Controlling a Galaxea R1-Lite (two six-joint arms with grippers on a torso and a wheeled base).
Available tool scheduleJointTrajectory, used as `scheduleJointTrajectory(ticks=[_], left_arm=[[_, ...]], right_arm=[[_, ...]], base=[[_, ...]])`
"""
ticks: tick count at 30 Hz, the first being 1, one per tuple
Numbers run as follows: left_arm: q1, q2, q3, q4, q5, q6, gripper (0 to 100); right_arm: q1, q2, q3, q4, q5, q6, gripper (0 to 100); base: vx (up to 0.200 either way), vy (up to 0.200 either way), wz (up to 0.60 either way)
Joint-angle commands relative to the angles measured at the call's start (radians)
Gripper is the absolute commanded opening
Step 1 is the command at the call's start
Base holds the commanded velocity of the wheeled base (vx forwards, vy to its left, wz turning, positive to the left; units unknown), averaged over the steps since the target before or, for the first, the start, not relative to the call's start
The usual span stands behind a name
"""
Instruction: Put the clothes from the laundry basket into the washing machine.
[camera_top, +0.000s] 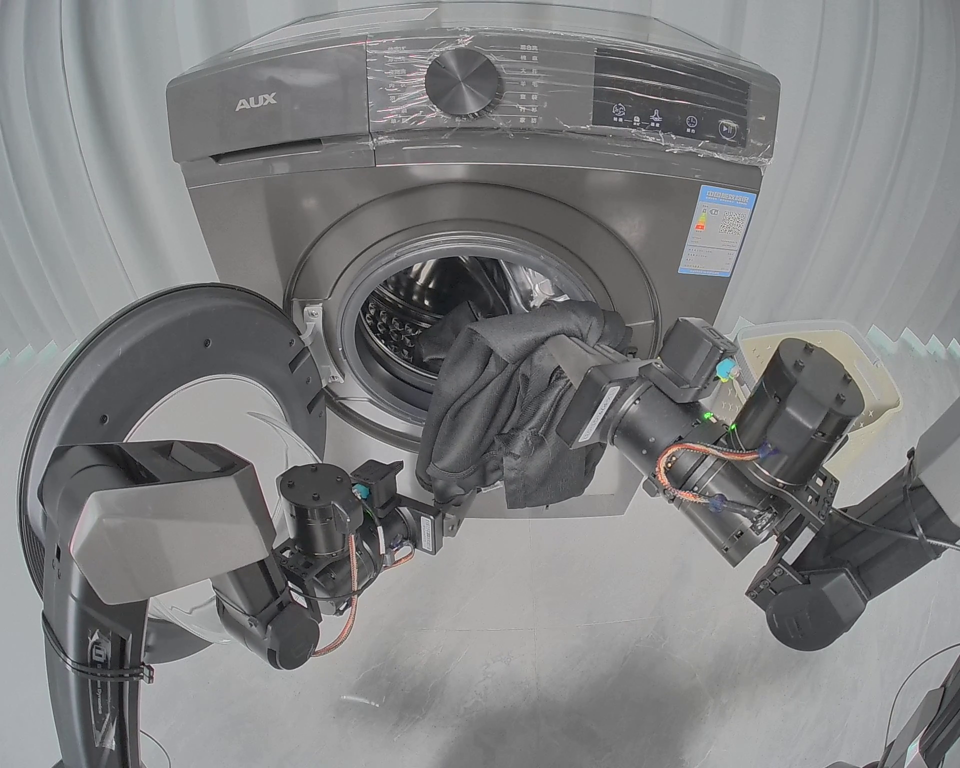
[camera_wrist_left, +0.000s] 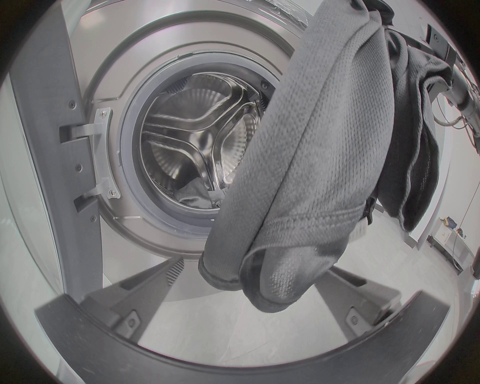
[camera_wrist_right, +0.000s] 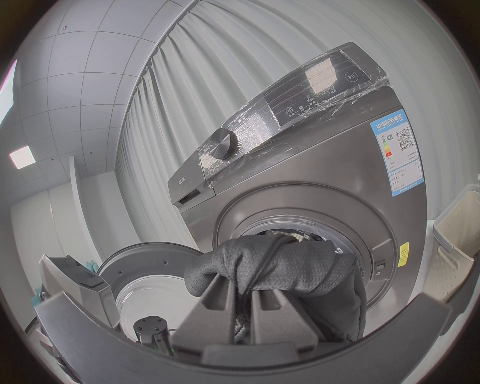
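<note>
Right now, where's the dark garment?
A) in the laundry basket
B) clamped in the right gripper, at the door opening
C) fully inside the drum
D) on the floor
B: the right gripper is shut on the dark garment, which hangs in front of the washing machine at its open port.

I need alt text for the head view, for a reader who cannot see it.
The right gripper holds a dark garment at the mouth of the washing machine, most of the cloth hanging outside the drum. The left gripper sits low by the garment's hem; the door is swung open leftward, and a laundry basket stands right of the machine.
</note>
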Motion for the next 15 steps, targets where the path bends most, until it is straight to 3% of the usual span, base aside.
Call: scheduleJointTrajectory(ticks=[1,15], left_arm=[[-0.001,-0.004,-0.006,-0.011,0.001,0.000,0],[-0.013,-0.081,0.041,-0.060,-0.007,-0.003,0]], right_arm=[[0.000,0.001,0.002,0.000,0.000,0.000,0],[-0.010,0.006,0.017,0.001,0.002,-0.001,0]], base=[[0.000,0.000,0.00],[0.000,0.000,0.00]])
